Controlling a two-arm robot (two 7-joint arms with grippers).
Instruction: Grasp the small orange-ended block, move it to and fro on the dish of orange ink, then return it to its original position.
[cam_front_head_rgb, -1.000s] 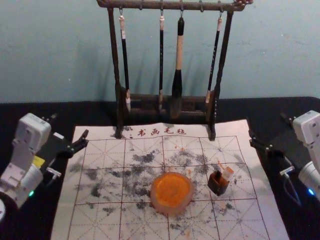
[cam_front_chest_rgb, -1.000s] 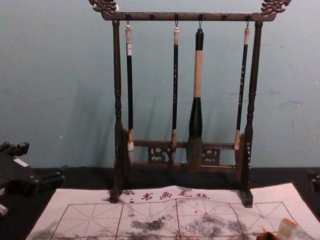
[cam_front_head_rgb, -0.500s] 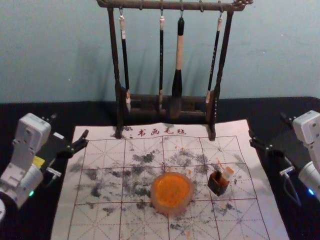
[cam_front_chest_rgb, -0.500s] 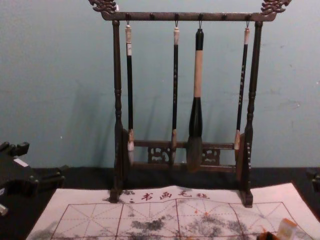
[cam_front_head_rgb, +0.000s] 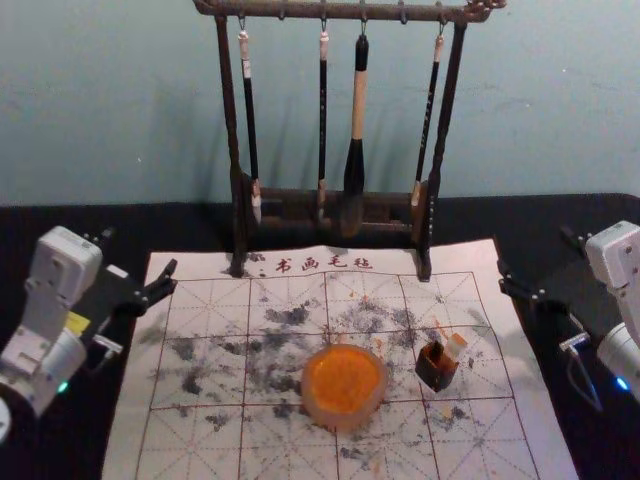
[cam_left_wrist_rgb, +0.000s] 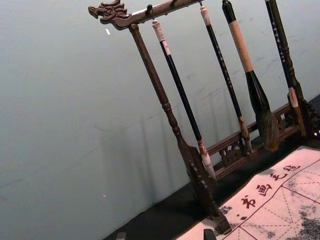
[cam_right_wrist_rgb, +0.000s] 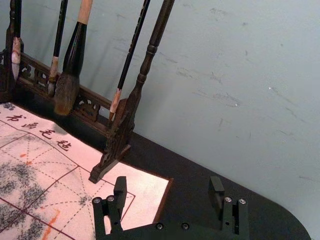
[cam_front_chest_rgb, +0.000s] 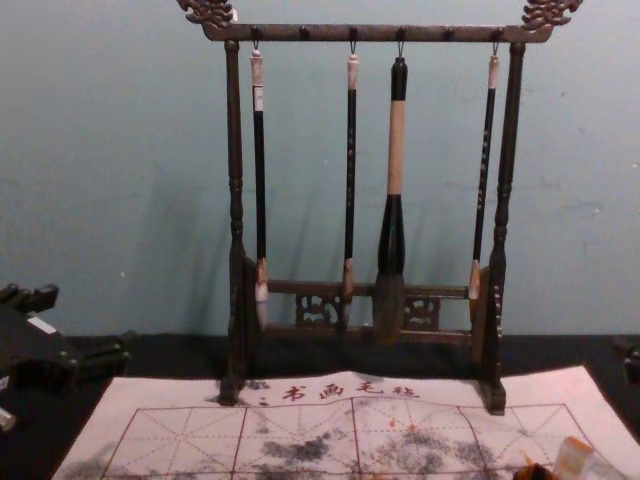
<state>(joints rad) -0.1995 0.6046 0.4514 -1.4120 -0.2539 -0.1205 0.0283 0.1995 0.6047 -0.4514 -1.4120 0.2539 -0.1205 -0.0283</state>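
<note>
Orange dish (cam_front_head_rgb: 343, 382), hd view, L pincer (cam_front_head_rgb: 140, 251), R pincer (cam_front_head_rgb: 533, 250) flanking mat (cam_front_head_rgb: 150, 455), jaws apart, dragon finial (cam_left_wrist_rgb: 109, 12), L-wrist view

Nothing has visibly moved since the earlier pictures, though a slight shift might escape this dim view.

Looks like a calligraphy spot, tbh. Got brushes (cam_front_chest_rgb: 397, 150) hanging off a carved wooden rack (cam_front_chest_rgb: 330, 33) near the far edge of a black counter (cam_front_head_rgb: 180, 227), right by a scuffed wall (cam_front_chest_rgb: 100, 200). Also got a gridded writing mat (cam_front_head_rgb: 190, 440) with printed characters (cam_front_head_rgb: 320, 263), ink smudges everywhere, plus a dish of orange ink (cam_front_head_rgb: 343, 417). Can't tell if home, studio or lab though.
</note>
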